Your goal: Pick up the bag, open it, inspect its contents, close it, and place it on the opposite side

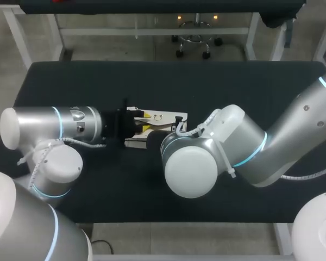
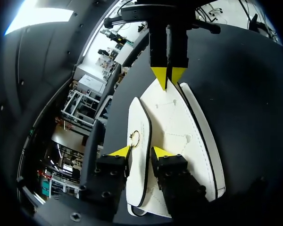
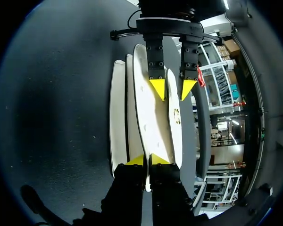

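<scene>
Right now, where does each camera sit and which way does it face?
Head view: above and behind, looking down on the black table; left arm and right arm show.
Left wrist view: from that wrist, along the left gripper at the flat white black-edged bag.
Right wrist view: same, along the right gripper, facing oppositely.
Wrist views share the bag and both grippers.

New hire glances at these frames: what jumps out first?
A white bag lies in the middle of the black table, held from one end. The left gripper is open around its flap, and the right gripper pinches the opposite edge, so the two arms face each other across it.
</scene>
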`<state>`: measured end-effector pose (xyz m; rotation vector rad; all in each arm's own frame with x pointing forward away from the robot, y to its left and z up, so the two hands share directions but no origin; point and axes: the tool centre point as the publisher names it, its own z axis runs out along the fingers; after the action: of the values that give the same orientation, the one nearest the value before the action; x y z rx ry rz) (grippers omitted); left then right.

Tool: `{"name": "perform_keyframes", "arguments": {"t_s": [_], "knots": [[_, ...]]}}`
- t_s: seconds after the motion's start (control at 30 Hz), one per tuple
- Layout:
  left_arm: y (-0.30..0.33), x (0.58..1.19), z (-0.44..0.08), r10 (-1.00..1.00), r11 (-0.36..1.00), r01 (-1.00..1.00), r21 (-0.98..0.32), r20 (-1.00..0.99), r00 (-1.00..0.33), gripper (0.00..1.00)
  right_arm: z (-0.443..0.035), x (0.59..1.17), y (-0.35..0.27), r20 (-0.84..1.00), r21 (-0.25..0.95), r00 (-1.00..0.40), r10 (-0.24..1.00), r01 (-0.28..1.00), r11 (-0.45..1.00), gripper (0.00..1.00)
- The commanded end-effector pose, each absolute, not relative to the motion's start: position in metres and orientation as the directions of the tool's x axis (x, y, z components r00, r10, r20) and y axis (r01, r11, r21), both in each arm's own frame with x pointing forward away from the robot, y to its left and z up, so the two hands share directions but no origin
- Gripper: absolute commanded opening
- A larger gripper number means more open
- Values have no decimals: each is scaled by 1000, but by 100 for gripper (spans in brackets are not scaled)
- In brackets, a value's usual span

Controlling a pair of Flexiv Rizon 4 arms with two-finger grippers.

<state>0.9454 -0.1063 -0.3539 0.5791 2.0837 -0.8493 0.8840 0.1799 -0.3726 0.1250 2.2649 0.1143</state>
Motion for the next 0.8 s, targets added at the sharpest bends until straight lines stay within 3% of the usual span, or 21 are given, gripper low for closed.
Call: {"name": "perform_keyframes", "arguments": {"t_s": [0.03,0.07,0.13,0.8], "knots": [[-113,953,-355,117,677,639,-365,-804,-583,33,-375,884,178,-762,131,-634,129,44,990,0],[-114,954,-355,121,679,638,-363,-802,-585,26,-375,884,178,-762,131,-634,129,44,990,0],[-114,957,-356,127,680,637,-363,-797,-590,0,-375,884,178,-762,131,-634,129,44,990,0],[-100,949,-355,193,700,612,-368,-728,-658,0,-375,884,178,-762,131,-634,129,44,990,0]]}}
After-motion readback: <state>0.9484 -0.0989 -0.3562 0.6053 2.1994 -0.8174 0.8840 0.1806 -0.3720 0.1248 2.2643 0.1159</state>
